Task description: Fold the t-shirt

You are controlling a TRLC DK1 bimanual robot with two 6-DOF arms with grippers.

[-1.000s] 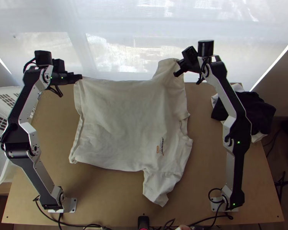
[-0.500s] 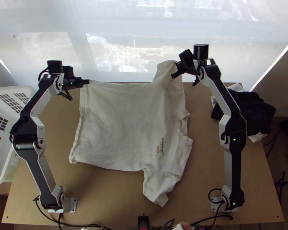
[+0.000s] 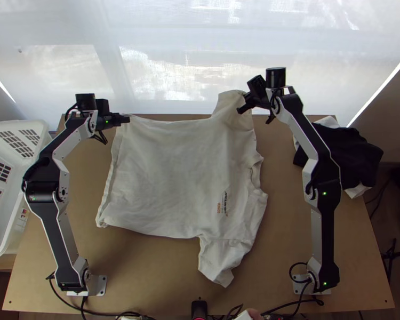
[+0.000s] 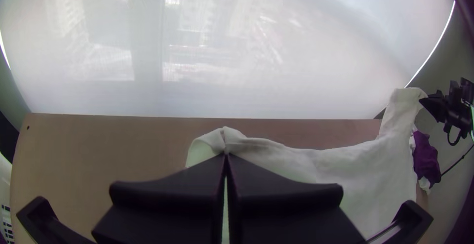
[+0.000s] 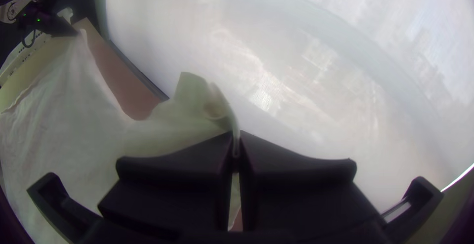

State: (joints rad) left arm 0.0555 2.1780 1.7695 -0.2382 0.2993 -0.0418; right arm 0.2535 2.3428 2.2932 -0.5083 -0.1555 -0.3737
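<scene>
Top view: left gripper [image 3: 126, 119] drew t-shirt corner [image 3: 136, 121] inward

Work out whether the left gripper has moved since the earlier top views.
Yes: against the table's far edge, the left gripper has moved right and down the picture.

You have a white slotted basket [image 3: 14, 172] at the table's [image 3: 146, 272] left, dark cloth [image 3: 346, 152] over white cloth [image 3: 358, 191] at right.

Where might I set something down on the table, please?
Bare wood lies between the shirt and the left arm's base, and between the shirt and the right arm. The far edge is crowded: the left gripper and right gripper hold the shirt there.
</scene>
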